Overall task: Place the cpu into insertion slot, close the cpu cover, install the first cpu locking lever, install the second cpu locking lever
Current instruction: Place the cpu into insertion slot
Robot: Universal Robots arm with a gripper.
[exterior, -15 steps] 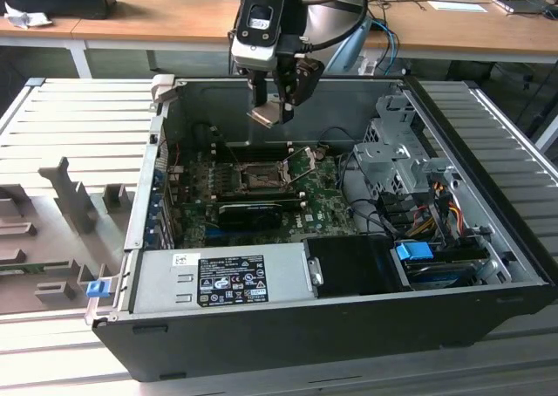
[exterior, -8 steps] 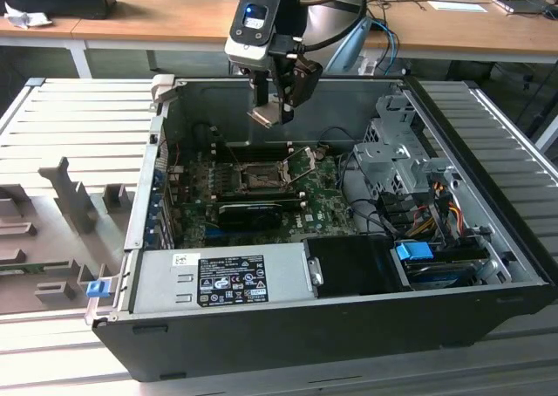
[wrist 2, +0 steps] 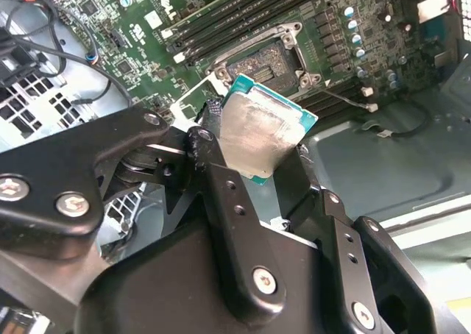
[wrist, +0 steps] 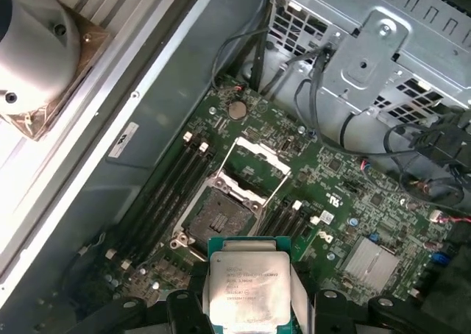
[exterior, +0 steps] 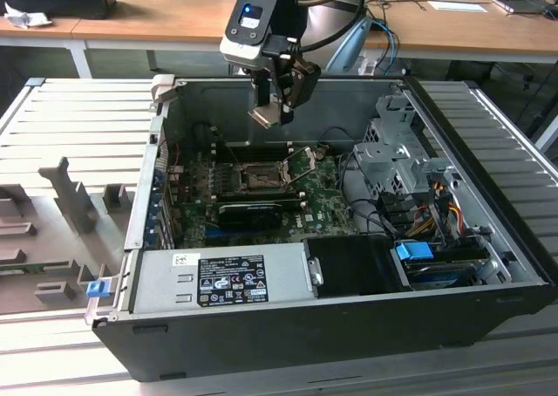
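Observation:
My gripper hangs above the open computer case, shut on the cpu by two opposite edges. In both wrist views the cpu shows its silver-grey face and green rim between the black fingers. The insertion slot lies open on the green board below and a little ahead of the chip, its dark centre bare. The cpu cover stands swung up at the slot's right side in the exterior view. The chip is held well above the board.
Memory slots flank the socket. A long black card lies in front of it, with a power supply at the case front. A metal drive cage and loose cables sit on the exterior view's right. Case walls surround everything.

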